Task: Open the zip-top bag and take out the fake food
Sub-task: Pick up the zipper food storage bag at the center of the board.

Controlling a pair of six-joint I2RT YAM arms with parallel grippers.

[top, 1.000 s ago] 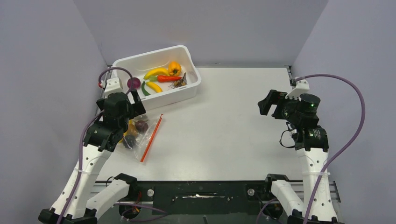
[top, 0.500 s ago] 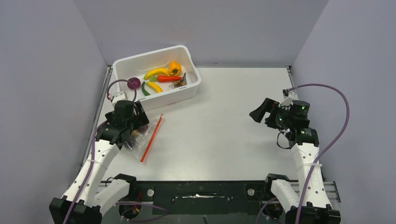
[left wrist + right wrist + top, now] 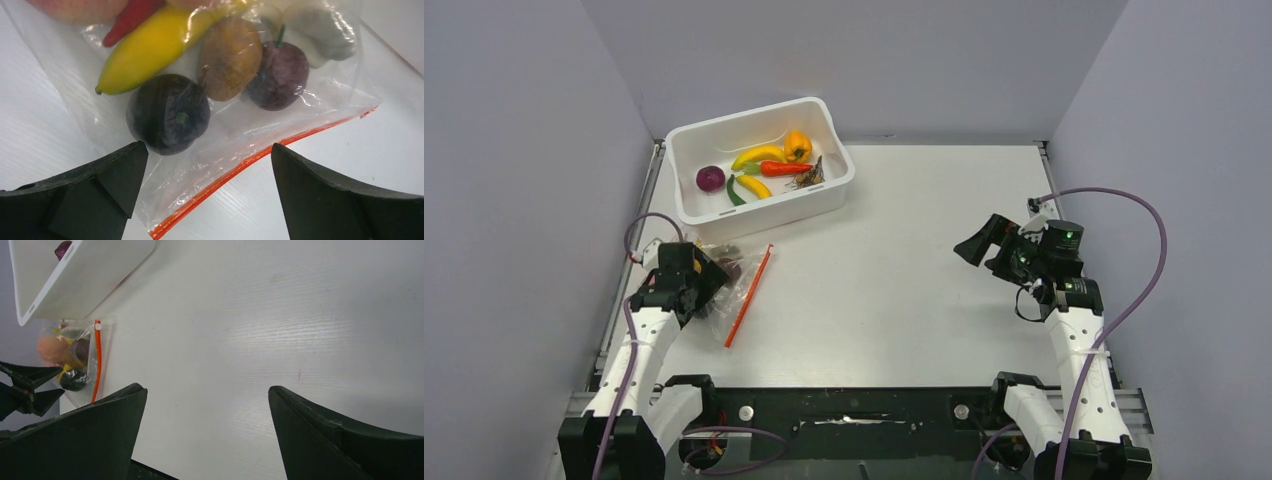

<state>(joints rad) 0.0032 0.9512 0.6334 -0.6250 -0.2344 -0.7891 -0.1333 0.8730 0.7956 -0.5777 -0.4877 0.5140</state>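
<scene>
Zip-top bag (image 3: 746,283) laid on the bench (image 3: 904,260) near the white tub (image 3: 759,208), fake food (image 3: 168,113) seen inside it, left hand (image 3: 207,150) spread wide over the bag, right hand (image 3: 980,246) spread wide, well apart

The scene is lit brightly and evenly from above; only soft shadows are cast below the tub (image 3: 776,206). White glare is caught on the plastic of the bag (image 3: 235,136).

the zip-top bag (image 3: 744,290) lies on the desk (image 3: 904,280) at the left, just before the tub (image 3: 774,210); the fake food (image 3: 170,112) sits inside it.
</scene>
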